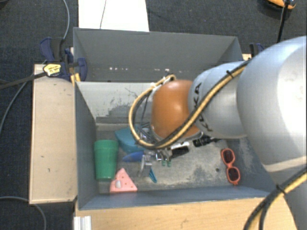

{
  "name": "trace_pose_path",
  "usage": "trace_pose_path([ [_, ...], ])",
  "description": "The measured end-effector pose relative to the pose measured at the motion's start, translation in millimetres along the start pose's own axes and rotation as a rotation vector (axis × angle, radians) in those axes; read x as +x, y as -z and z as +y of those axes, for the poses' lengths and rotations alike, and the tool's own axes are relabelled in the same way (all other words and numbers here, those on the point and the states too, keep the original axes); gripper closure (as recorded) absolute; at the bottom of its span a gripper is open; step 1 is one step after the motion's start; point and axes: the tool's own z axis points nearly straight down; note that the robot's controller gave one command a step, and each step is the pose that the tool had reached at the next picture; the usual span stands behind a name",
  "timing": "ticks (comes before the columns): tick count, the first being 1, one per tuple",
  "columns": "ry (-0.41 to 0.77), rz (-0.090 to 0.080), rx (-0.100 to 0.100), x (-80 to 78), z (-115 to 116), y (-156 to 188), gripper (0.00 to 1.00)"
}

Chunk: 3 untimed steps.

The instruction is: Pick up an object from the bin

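Camera view down into grey metal bin (158, 56), with dark carpeted floor (29, 13) and black cable (19, 80) all round, bin bottom scuffed and bare toward right. Low in near-left part, beneath arm's orange cover (170, 109): end effector (154, 161), clenched or released impossible to tell, just over small blue piece (135, 155) and thin teal strip (152, 177), close by teal block (125, 138). Farther left, upright green cup (105, 158), pink triangular wedge (123, 182) just beside it at near wall; red sunglasses (230, 166) well apart at right.
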Motion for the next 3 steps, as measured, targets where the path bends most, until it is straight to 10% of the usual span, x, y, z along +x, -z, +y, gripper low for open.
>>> trace_pose_path([
  [1,-0.212,-0.010,-0.007,13.0,-6.6,0.7,0.00],
  [2,-0.070,-0.005,0.000,5.0,-3.6,0.9,0.00],
  [3,-0.191,-0.013,-0.012,9.8,-3.5,2.6,1.00],
])
